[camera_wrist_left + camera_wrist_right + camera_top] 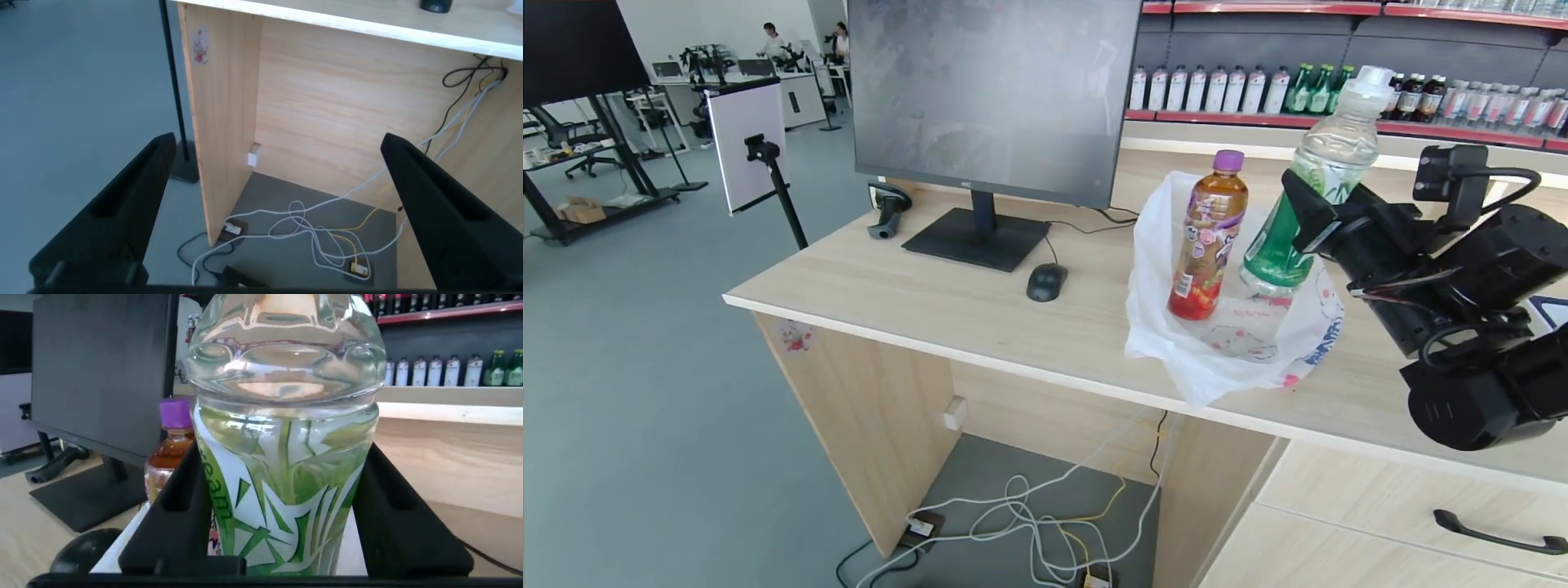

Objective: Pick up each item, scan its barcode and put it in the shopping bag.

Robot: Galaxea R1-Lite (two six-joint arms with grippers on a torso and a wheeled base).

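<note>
A clear water bottle [1307,188] with a green label and white cap is tilted over the white shopping bag [1241,343] on the wooden counter. My right gripper [1298,204] is shut on this bottle around its middle; in the right wrist view the bottle [282,457] stands between the black fingers [176,514]. A tea bottle [1209,237] with a purple cap stands inside the bag, just left of the water bottle. The handheld barcode scanner [886,208] rests at the counter's far left. My left gripper [278,220] hangs open low beside the counter, above the floor.
A monitor [992,98] on a stand and a black mouse [1045,282] occupy the counter left of the bag. Cables [1021,523] lie on the floor under the counter [890,286]. Shelves of bottles [1339,90] run behind. A drawer with a handle [1499,535] is at the lower right.
</note>
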